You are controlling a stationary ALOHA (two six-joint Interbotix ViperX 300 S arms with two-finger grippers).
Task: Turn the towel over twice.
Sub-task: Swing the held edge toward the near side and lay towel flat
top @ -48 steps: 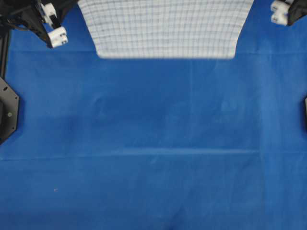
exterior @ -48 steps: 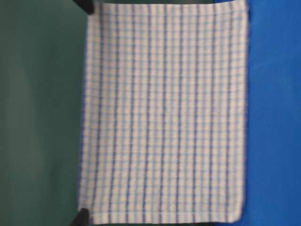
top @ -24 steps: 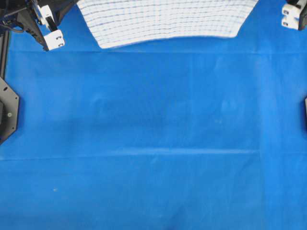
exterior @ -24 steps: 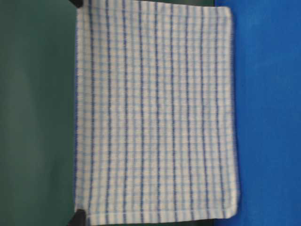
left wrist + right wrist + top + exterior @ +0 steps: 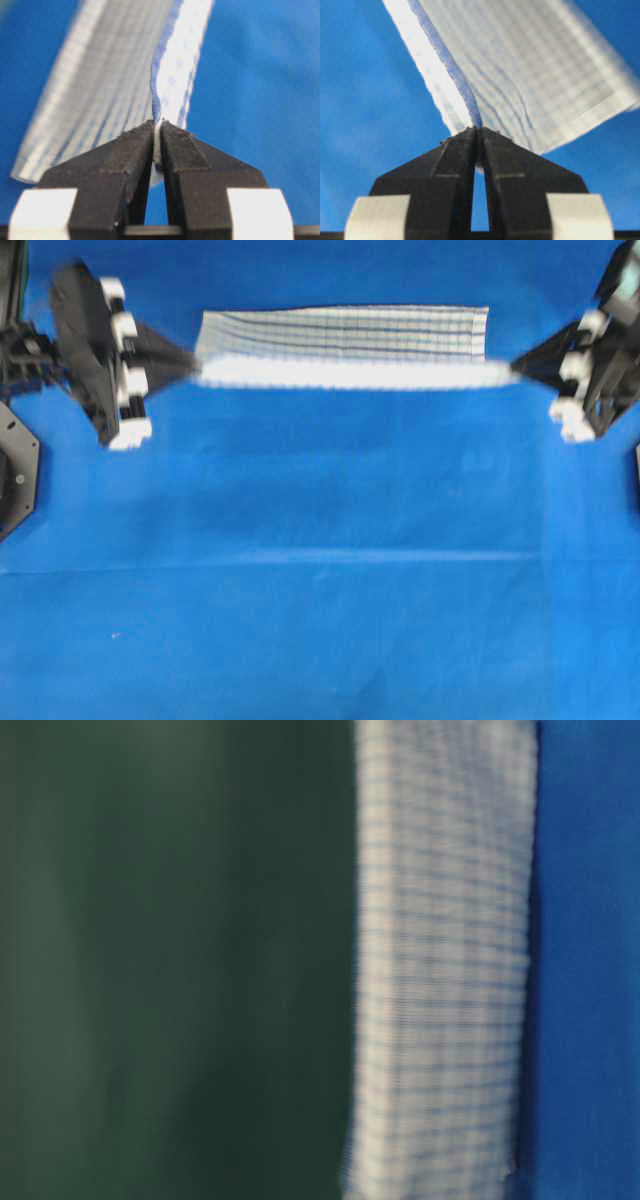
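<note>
Towel (image 5: 345, 345) stretched taut across the upper part of the overhead frame, held off the blue cloth (image 5: 320, 570) covering the table, one corner pinched in each hand. Left hand (image 5: 195, 367) at upper left, right hand (image 5: 512, 368) at upper right, both blurred there. Overhead gives the span: a bright white top edge running hand to hand, with the rest of the towel seen as a narrow striped band just above it in frame.

Left wrist view gives the grip itself: left hand (image 5: 157, 131) clamped shut on the towel (image 5: 125, 85) corner, black fingers (image 5: 132, 150) pressed together with white fabric squeezed between. Right wrist view, same thing: right hand (image 5: 479, 131) closed tight on the towel (image 5: 530, 75) corner at its blue hem.

Table-level view has the towel (image 5: 440, 970) as a blurred checked strip against a dark green backdrop (image 5: 170, 960), beside the blue cloth (image 5: 590, 960); whether its lower edge touches the cloth cannot be told.

Look: white cloth, dark and light blue stripes, faint grid, hemmed edges, no wrinkles apart from slight puckers near the right-hand grip.
</note>
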